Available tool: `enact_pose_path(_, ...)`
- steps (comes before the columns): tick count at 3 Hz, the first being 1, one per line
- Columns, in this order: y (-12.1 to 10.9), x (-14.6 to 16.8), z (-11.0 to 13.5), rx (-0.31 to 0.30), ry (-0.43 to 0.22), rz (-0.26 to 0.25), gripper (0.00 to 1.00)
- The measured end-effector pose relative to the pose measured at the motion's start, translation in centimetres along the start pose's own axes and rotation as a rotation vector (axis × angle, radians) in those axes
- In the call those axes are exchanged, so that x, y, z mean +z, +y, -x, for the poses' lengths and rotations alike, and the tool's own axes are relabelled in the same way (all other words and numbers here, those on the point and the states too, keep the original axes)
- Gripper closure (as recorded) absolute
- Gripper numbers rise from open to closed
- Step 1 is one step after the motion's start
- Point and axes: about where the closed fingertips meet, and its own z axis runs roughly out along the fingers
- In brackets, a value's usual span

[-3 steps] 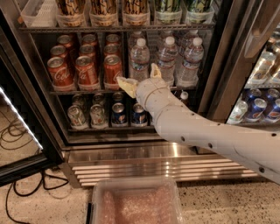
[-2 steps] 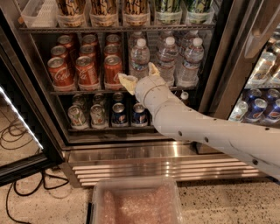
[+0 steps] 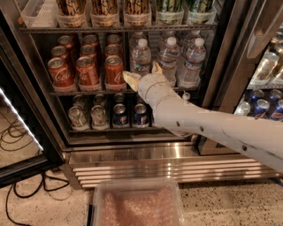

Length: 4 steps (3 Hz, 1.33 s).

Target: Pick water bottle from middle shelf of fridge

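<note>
The fridge stands open in front of me. Its middle shelf holds red Coca-Cola cans on the left and several clear water bottles on the right. My gripper is open at the shelf's front rail. Its pale fingers spread to either side of the base of the front-left water bottle, which has a white cap and a pale label. I cannot tell if they touch it. Two more water bottles stand to its right. My white arm hides part of the lower shelf.
The top shelf holds tall patterned cans. The lower shelf holds green and blue cans. A clear plastic bin sits on the floor in front. The open door and cables are at the left. Blue, gold and silver cans fill the right section.
My gripper has moved deeper towards the front-left water bottle. Its fingers stay spread. Nothing on the shelves has moved.
</note>
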Motion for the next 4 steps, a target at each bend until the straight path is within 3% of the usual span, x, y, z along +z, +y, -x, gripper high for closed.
enact_pose_path(2,-0.35,0.76,-0.90,0.006,0.016,-0.007,0.33)
enact_pose_path(4,-0.80,1.28,-0.78,0.006,0.012,-0.017,0.75)
